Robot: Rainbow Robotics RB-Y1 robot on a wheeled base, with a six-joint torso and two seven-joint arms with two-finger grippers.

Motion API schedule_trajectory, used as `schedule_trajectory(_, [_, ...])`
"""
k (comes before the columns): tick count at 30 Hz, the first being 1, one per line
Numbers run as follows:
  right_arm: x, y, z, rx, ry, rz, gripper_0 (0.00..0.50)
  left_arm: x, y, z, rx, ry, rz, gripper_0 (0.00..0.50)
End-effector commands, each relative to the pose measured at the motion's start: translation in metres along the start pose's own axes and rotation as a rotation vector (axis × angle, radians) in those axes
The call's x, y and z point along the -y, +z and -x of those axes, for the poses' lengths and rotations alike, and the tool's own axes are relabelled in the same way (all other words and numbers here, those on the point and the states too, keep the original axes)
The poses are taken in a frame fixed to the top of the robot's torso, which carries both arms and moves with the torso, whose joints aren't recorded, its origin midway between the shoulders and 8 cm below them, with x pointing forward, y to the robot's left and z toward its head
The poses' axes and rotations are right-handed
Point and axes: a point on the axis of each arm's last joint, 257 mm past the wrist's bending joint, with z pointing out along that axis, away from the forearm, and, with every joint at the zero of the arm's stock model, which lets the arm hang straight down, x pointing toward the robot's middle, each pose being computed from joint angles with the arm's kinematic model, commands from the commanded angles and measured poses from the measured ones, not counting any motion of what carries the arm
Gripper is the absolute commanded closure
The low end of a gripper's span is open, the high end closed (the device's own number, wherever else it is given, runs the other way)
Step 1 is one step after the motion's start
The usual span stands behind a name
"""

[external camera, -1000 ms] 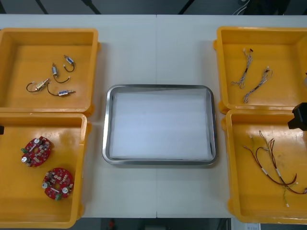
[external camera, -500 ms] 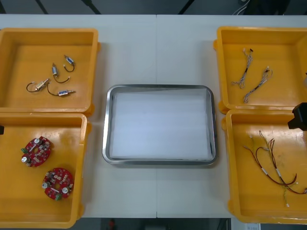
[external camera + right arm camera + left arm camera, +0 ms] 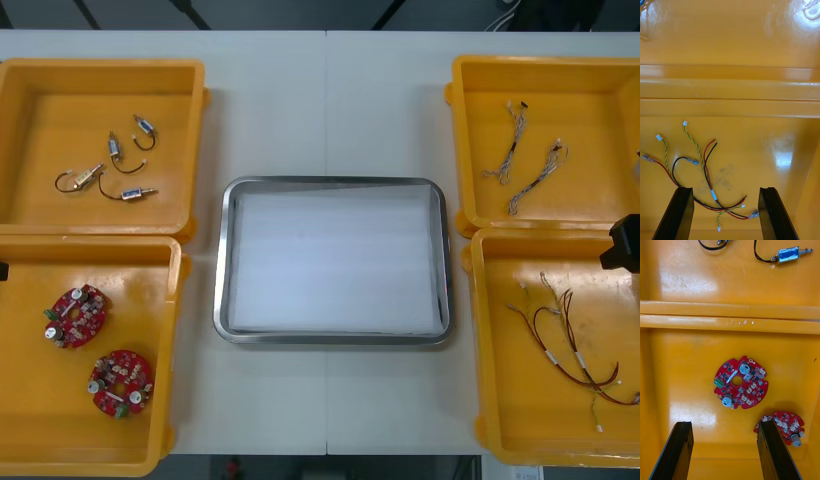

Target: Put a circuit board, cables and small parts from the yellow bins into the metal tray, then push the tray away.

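The metal tray (image 3: 228, 262), white inside, lies at the table's middle with nothing in it. Two round red circuit boards (image 3: 75, 315) (image 3: 120, 381) rest in the near left yellow bin (image 3: 170, 340). My left gripper (image 3: 724, 423) hangs open above that bin, one board (image 3: 740, 381) just beyond its fingers and the other (image 3: 784, 426) by one finger. Red, black and yellow cables (image 3: 570, 335) lie in the near right bin (image 3: 480, 340). My right gripper (image 3: 725, 189) is open over them, the cables (image 3: 707, 176) running between its fingers. In the front view it shows as a black block (image 3: 625, 243).
Small metal parts (image 3: 110, 165) with black leads lie in the far left bin (image 3: 195, 140); one (image 3: 788, 255) shows past the bin wall in the left wrist view. Pale twisted cables (image 3: 525, 160) lie in the far right bin (image 3: 460, 140). Bare table surrounds the tray.
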Motion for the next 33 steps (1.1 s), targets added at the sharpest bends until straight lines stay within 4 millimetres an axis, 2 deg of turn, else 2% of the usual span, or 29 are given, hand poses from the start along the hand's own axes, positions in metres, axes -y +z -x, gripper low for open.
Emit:
schedule_trajectory(1, [0.0054, -0.0033, 0.0015, 0.01, -0.012, -0.004, 0.0, -0.0048, -0.0031, -0.0021, -0.006, -0.028, 0.035, 0.0])
schedule_trajectory(33, [0.0054, -0.0033, 0.0015, 0.01, -0.012, -0.004, 0.0, -0.0048, -0.0031, -0.0021, -0.006, -0.028, 0.035, 0.0])
